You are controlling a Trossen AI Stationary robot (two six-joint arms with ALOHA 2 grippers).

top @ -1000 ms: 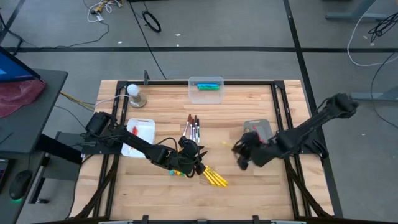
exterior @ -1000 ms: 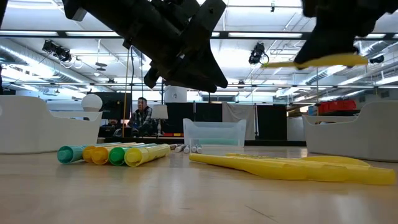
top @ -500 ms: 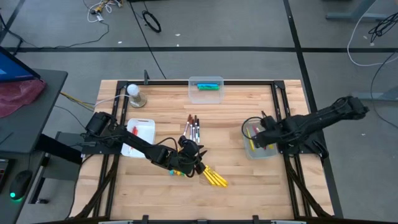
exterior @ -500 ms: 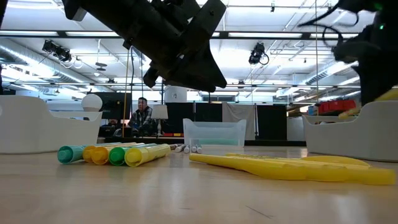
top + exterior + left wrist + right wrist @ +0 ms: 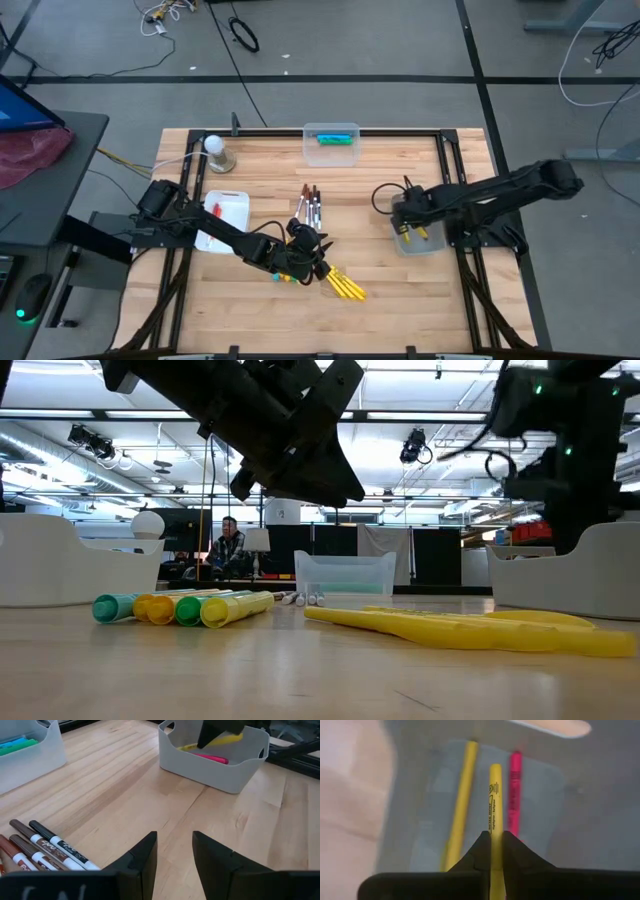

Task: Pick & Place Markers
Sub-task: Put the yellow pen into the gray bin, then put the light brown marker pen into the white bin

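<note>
Over the right bin [image 5: 424, 243], the right gripper [image 5: 404, 224] had come in from just beside the bin, where it hung a second back, and dipped into the bin mouth. Jaws stayed clamped on a slim yellow marker [image 5: 494, 800], pointing down at the bin floor. Two markers already lay there: a plain yellow one [image 5: 459, 802] and a pink one [image 5: 514, 795], side by side, parallel.

Left gripper [image 5: 172, 851] hadn't moved: hovering low over the middle of the table, fingers parted, holding nothing. Below and beside it, same as before: a fan of slim yellow markers [image 5: 345, 284], a row of chunky caps, teal/yellow/green [image 5: 175, 607], and thin white markers with dark caps [image 5: 50, 851] lying flat on the wood.

Bins were pale, smooth plastic with rounded corners; the back bin [image 5: 331, 143] was translucent with a green marker [image 5: 335, 139] inside. Table [image 5: 380, 180] was light butcher-block, matte, with visible grain. Left bin [image 5: 232, 205] was white and shallow.
</note>
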